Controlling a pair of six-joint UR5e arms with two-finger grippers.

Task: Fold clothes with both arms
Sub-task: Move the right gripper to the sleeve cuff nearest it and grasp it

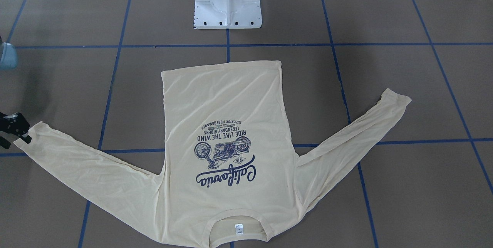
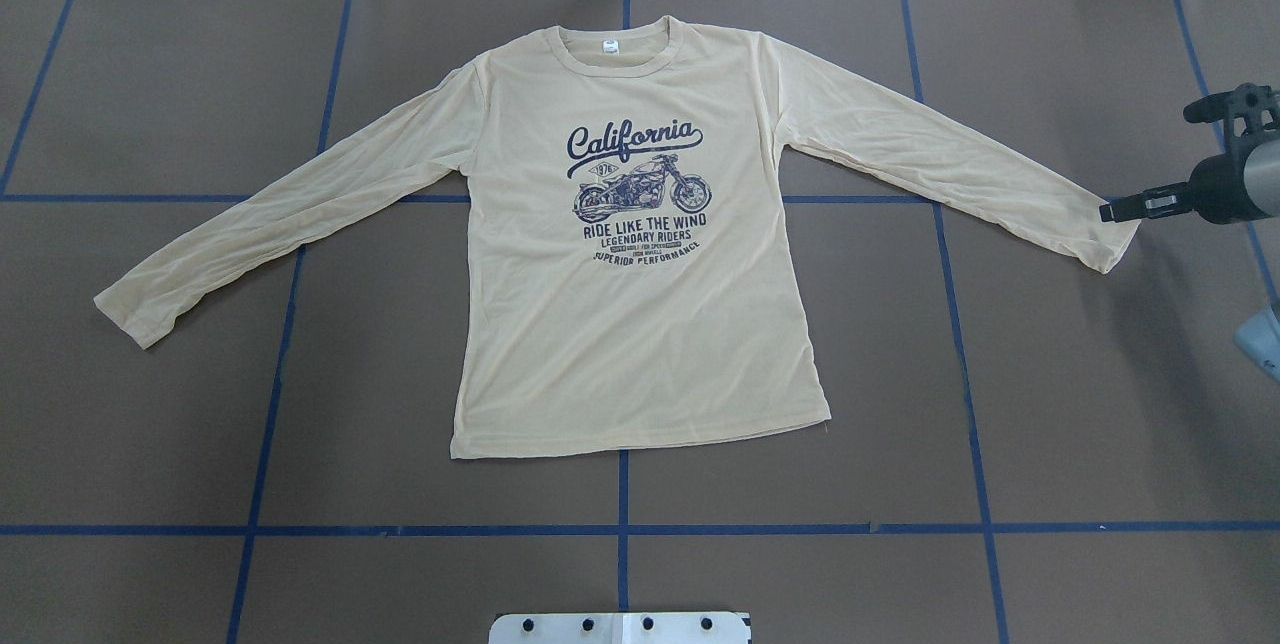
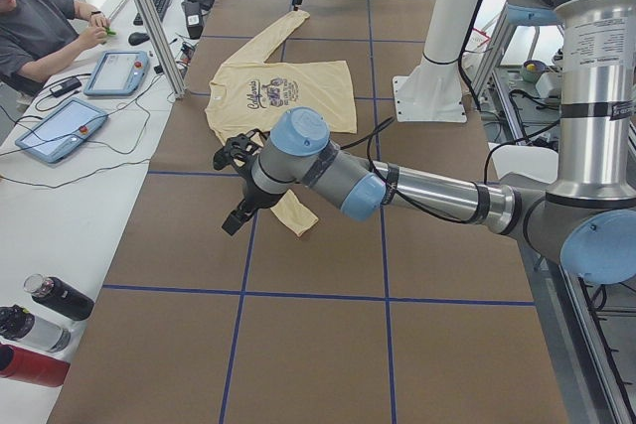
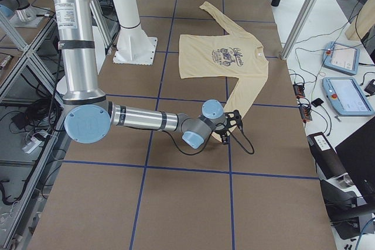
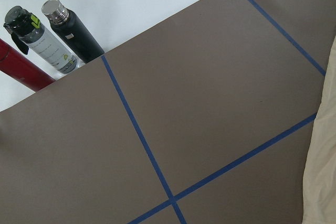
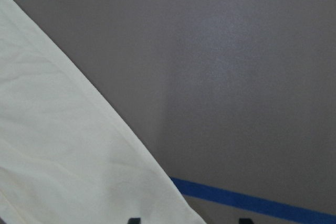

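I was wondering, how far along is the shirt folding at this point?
Done: the T-shirt lies flat, print up, sleeves spread. In hand: the right end effector is closing on one cuff; the left end effector hovers near the other. Left: every fold; none shows yet.

overhead/front: opposed, share T-shirt (image 2: 620, 324) | sides: table (image 2: 1100, 404) ends | wrists: close, downward

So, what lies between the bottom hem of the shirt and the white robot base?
Only bare brown table with crossing blue tape lines; nothing stands between the shirt and the base. The overhead view shows this.
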